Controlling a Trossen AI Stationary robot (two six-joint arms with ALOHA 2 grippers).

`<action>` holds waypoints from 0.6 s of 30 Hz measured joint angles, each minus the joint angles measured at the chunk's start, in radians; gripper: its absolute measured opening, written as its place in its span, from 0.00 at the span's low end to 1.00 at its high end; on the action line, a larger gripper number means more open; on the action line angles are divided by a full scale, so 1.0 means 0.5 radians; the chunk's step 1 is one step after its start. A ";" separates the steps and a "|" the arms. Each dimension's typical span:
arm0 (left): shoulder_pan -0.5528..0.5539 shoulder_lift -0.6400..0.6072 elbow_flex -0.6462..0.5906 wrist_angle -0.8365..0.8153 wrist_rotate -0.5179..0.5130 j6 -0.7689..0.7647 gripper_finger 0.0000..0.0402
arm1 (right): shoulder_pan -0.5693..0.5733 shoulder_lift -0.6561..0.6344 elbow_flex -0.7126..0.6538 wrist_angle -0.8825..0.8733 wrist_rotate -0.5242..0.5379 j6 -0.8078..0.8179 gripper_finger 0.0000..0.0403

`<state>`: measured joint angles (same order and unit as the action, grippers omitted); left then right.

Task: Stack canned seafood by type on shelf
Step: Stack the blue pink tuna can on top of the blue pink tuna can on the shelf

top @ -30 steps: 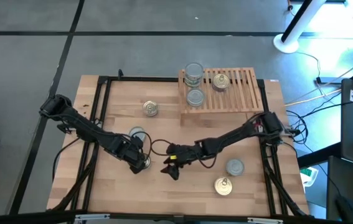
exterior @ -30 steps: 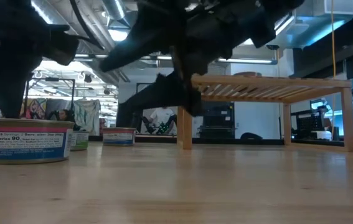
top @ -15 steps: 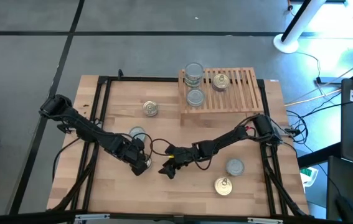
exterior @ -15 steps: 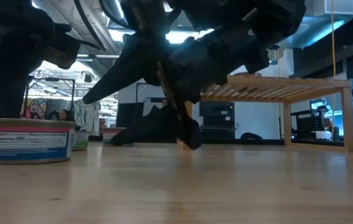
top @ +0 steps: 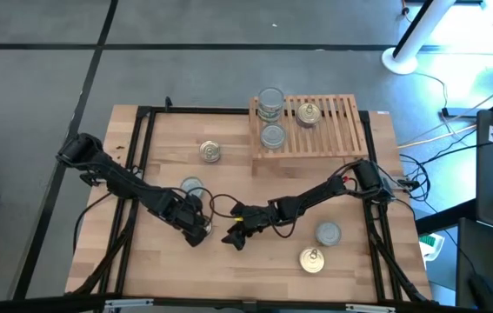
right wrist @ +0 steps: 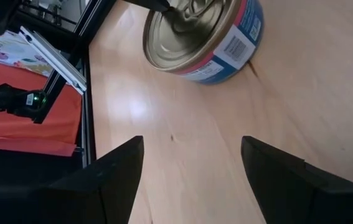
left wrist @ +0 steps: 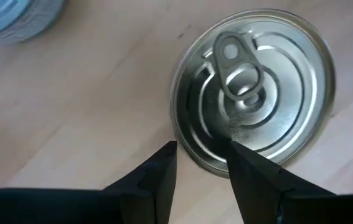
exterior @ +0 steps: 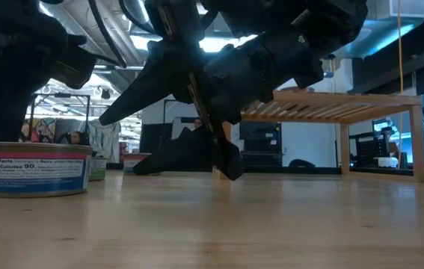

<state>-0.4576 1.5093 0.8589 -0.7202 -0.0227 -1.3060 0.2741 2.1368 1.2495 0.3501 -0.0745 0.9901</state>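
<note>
A: What does the overhead give that the wrist cams don't?
B: Whole layout. Shelf (top: 314, 127) at the desk's (top: 229, 187) far edge, right of centre. Stack of silver-top tins (top: 269, 105) on its left end, another silver-top tin (top: 272, 136) just in front of that, gold pull-ring tin (top: 307, 113) mid-shelf. Loose on the desk: gold tin (top: 210, 152) left of the shelf, silver tin (top: 191, 186) by the left arm, plus a silver tin (top: 328, 233) and gold pull-ring tin (top: 312, 260) toward the near right corner.
A: And the wrist cams?
B: Left wrist cam shows a pull-ring tin (left wrist: 254, 90) top-on, hardly visible from overhead w/ the arm over it. Right wrist cam shows its side: blue, white and pink label.
A: Left gripper (top: 201, 228)?
B: Low over that tin, near the desk's middle, fingers part open. One finger (left wrist: 254, 174) overlaps the rim; can't tell if it grips.
A: Right gripper (top: 237, 235)?
B: Just beside it, fingers spread wide, nothing between them, only bare desk. Low cam shows a fingertip (exterior: 230, 166) down at the desk surface.
A: Change vs a second ago?
B: Right gripper came down and slid slightly toward the left one. Left gripper barely moved. Tins unmoved.
</note>
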 joint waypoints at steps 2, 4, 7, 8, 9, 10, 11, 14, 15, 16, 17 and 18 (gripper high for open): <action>0.000 0.005 0.001 0.034 0.000 0.022 0.31 | 0.000 0.000 0.000 0.000 -0.018 0.000 0.67; 0.000 0.005 0.001 0.037 0.000 0.037 0.26 | 0.000 0.000 0.000 -0.001 -0.031 -0.001 0.67; 0.000 0.005 0.001 0.036 0.001 0.042 0.17 | 0.000 0.000 0.000 -0.001 -0.031 -0.002 0.67; 0.000 0.005 0.001 0.037 0.000 0.044 0.15 | 0.000 0.000 0.000 -0.001 -0.031 -0.002 0.67; 0.000 0.005 0.001 0.045 0.000 0.055 0.12 | 0.000 0.000 0.000 -0.001 -0.031 -0.002 0.67; 0.000 0.005 0.001 0.061 0.000 0.075 0.09 | 0.001 0.000 0.000 -0.001 -0.031 -0.002 0.67; 0.000 0.005 0.001 0.082 0.000 0.095 0.06 | 0.000 0.000 0.000 -0.002 -0.031 -0.002 0.67; 0.000 0.007 -0.001 0.135 0.003 0.105 0.01 | 0.001 0.000 0.000 -0.015 -0.051 0.040 0.67; 0.000 0.008 -0.002 0.148 0.007 0.099 0.01 | 0.001 0.000 0.000 -0.019 -0.077 0.093 0.67; 0.000 0.009 -0.003 0.161 0.007 0.093 0.01 | 0.001 0.000 0.000 -0.020 -0.113 0.164 0.67; 0.000 0.009 -0.003 0.171 0.007 0.085 0.01 | 0.001 0.000 0.000 -0.019 -0.150 0.239 0.67; 0.000 0.009 -0.003 0.173 0.007 0.069 0.01 | 0.001 0.000 0.000 -0.019 -0.180 0.307 0.67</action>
<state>-0.4576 1.5139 0.8574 -0.6334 -0.0193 -1.2713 0.2745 2.1368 1.2495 0.3405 -0.1645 1.1437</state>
